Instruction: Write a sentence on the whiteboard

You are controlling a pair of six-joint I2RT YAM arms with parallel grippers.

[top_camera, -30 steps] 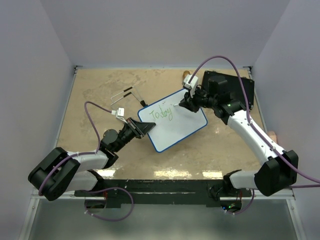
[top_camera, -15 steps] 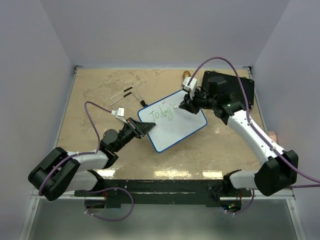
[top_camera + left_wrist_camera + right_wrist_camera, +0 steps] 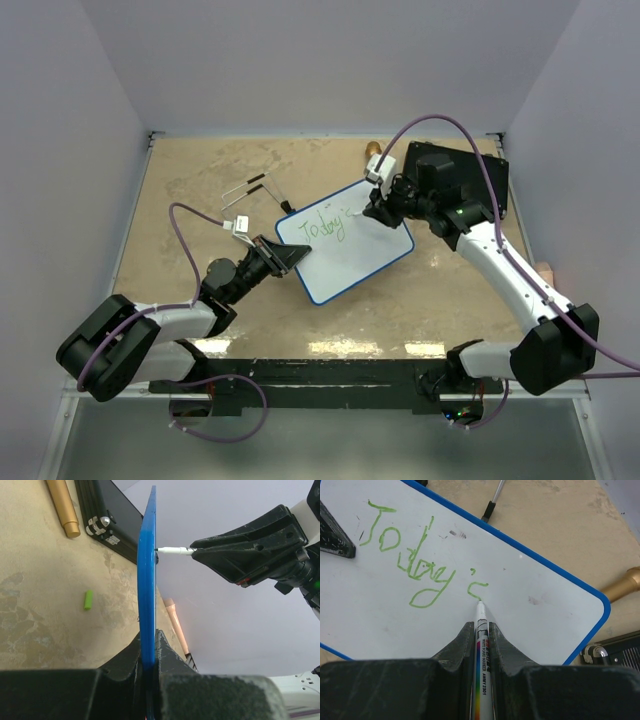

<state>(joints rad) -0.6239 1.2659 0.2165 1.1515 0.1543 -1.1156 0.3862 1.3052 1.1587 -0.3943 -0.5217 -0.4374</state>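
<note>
The whiteboard (image 3: pixel 350 250), white with a blue rim, is held up above mid-table with green writing "Today'" and a fresh stroke. My left gripper (image 3: pixel 283 256) is shut on the board's left edge; the left wrist view shows the blue rim (image 3: pixel 146 590) edge-on between the jaws. My right gripper (image 3: pixel 375 208) is shut on a white marker (image 3: pixel 481 645) whose tip touches the whiteboard (image 3: pixel 530 560) just after the apostrophe, at the end of the curved green stroke. The marker tip also shows in the left wrist view (image 3: pixel 172 550).
A black case (image 3: pixel 460 180) stands at the back right, behind the right arm. A gold cylinder (image 3: pixel 622 582) lies by it. Two thin black-tipped rods (image 3: pixel 245 190) lie left of the board. A small green cap (image 3: pixel 88 600) lies on the table.
My right gripper has shifted slightly, drawing a short green curved stroke after the apostrophe. The left gripper and the board have stayed still.
</note>
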